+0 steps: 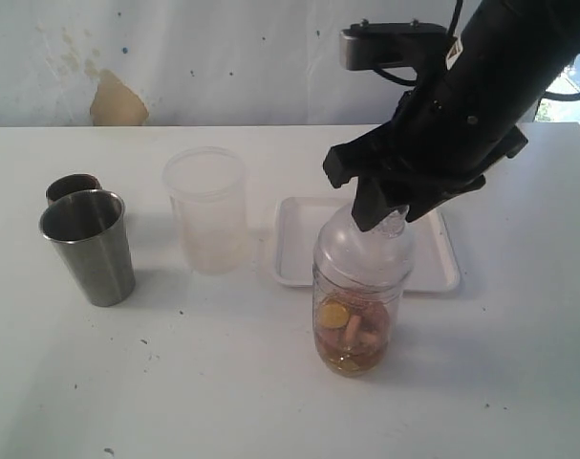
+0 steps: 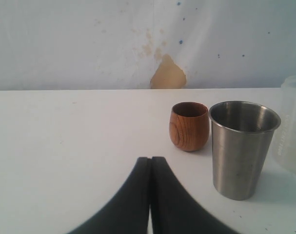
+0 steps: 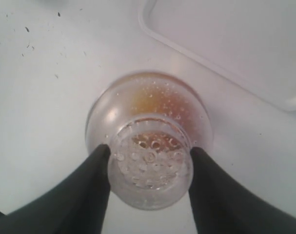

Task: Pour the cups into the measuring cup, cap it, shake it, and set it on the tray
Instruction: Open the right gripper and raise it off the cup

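The clear measuring cup (image 1: 356, 306) stands on the table just in front of the white tray (image 1: 291, 249). It wears a domed clear cap and holds orange and yellow pieces at its bottom. My right gripper (image 1: 390, 215) comes down from above and is shut on the cap's narrow perforated top (image 3: 150, 170), one finger on each side. The steel cup (image 1: 89, 247) and the brown cup (image 1: 70, 186) stand together at the left. In the left wrist view my left gripper (image 2: 151, 158) is shut and empty, well above the table, a little short of the brown cup (image 2: 189, 126) and the steel cup (image 2: 241, 146).
A frosted plastic tub (image 1: 206, 210) stands between the two cups and the tray. A white wall with a brown stain (image 1: 118, 100) backs the table. The tray's rim (image 3: 196, 56) lies close beside the measuring cup.
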Controlling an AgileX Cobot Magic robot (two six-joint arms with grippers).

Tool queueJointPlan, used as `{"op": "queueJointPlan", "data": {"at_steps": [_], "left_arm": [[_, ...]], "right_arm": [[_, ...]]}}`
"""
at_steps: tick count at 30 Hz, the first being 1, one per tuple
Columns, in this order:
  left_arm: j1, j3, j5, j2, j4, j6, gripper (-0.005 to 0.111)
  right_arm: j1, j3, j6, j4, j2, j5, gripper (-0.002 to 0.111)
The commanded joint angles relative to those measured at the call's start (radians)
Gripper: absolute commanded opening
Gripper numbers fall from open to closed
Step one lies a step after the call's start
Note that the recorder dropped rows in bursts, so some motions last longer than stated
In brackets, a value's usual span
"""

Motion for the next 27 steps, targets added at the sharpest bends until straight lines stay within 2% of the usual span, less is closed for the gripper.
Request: {"op": "queueJointPlan", "data": {"at_steps": [1,3,4,16,18,19,21,22,27], "left_arm": [[-0.002,0.006,-0.012,-0.005,-0.009,0.001,0.0],[-0.002,0.006,-0.012,-0.005,-0.009,0.001,0.0],[-0.002,0.006,-0.012,-0.005,-0.009,0.001,0.0],[-0.002,0.006,-0.012,-0.005,-0.009,0.001,0.0],[-0.002,0.006,-0.012,-0.005,-0.009,0.001,0.0],[-0.002,0.006,-0.012,-0.005,-0.009,0.001,0.0],[-0.002,0.006,-0.012,-0.005,-0.009,0.001,0.0],[-0.002,0.006,-0.012,-0.005,-0.009,0.001,0.0],[-0.002,0.006,-0.012,-0.005,-0.009,0.001,0.0]], "right_arm": [[0.001,0.015,-0.018,0.004,0.023,0.002,0.049],[0.001,0.015,-0.018,0.004,0.021,0.002,0.058],[0.001,0.015,-0.018,0.004,0.021,0.004,0.058],[0.001,-0.073,-0.038,-0.014,-0.067,-0.001,0.056],[0.001,-0.08,-0.038,-0.015,-0.078,0.001,0.048],[0.001,-0.08,-0.038,-0.015,-0.088,0.001,0.037],[0.001,-0.08,-0.059,-0.015,-0.106,0.003,0.006],[0.001,-0.08,-0.074,-0.015,-0.109,-0.006,0.0],[0.001,-0.062,-0.083,-0.003,-0.105,-0.055,0.0]]}}
